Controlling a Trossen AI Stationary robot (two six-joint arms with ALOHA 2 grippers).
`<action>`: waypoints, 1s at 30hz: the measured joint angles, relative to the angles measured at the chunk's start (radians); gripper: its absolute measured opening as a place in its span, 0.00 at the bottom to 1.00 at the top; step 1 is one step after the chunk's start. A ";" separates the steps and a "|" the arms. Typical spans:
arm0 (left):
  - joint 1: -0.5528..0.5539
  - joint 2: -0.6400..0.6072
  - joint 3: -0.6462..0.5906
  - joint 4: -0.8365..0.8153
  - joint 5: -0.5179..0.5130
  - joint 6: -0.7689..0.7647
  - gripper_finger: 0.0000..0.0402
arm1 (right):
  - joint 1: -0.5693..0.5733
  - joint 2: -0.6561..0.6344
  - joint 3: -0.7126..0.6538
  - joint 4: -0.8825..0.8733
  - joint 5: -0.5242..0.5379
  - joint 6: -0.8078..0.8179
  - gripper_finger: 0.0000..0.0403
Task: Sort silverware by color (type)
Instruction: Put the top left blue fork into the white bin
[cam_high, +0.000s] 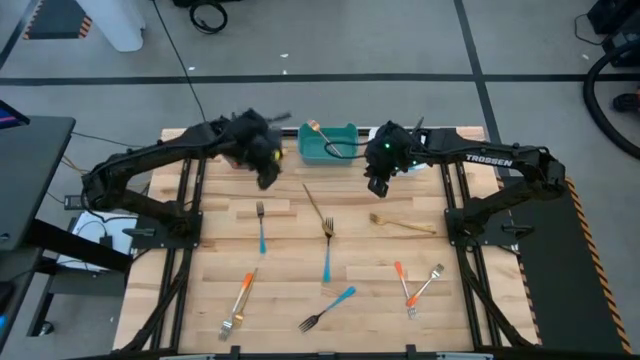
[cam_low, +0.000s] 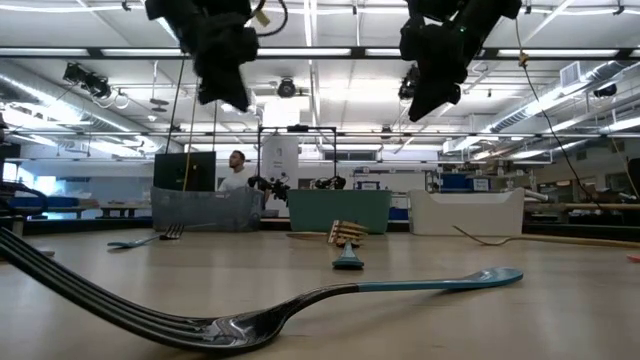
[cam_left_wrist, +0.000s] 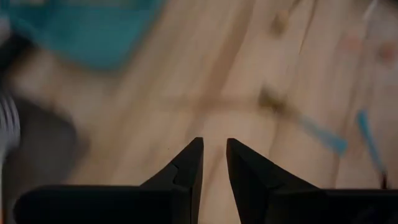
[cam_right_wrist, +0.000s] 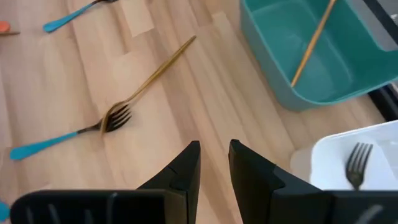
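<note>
Several slim forks lie flat on the wooden table: blue-handled ones (cam_high: 261, 230), (cam_high: 327, 258), (cam_high: 330, 306), orange-handled ones (cam_high: 241, 298), (cam_high: 402, 284), gold ones (cam_high: 318, 204), (cam_high: 405, 224) and a silver one (cam_high: 428, 282). One gold fork (cam_right_wrist: 314, 40) lies in the teal bin (cam_high: 328, 146). Another fork (cam_right_wrist: 356, 163) lies in a white container (cam_right_wrist: 339, 165). My left gripper (cam_high: 268, 172) hovers above the table left of the teal bin, part open and empty. My right gripper (cam_high: 378, 182) hovers right of the bin, part open and empty, above bare wood near a gold fork (cam_right_wrist: 149, 78).
The bins stand in a row along the table's far edge: a grey one (cam_low: 200, 208), the teal one (cam_low: 338, 210) and the white one (cam_low: 465, 210). A person (cam_low: 236, 170) stands in the room far behind. Bare wood lies between the scattered forks at mid-table.
</note>
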 joint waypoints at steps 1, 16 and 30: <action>-0.019 0.000 -0.002 -0.041 -0.019 -0.012 0.20 | 0.008 0.000 0.000 0.000 0.001 0.000 0.23; -0.296 0.006 -0.300 -0.039 -0.239 -0.793 0.20 | 0.065 0.000 0.000 -0.001 0.052 0.189 0.23; -0.393 0.006 -0.492 0.203 -0.389 -1.157 0.20 | 0.068 0.001 0.000 0.000 0.056 0.193 0.23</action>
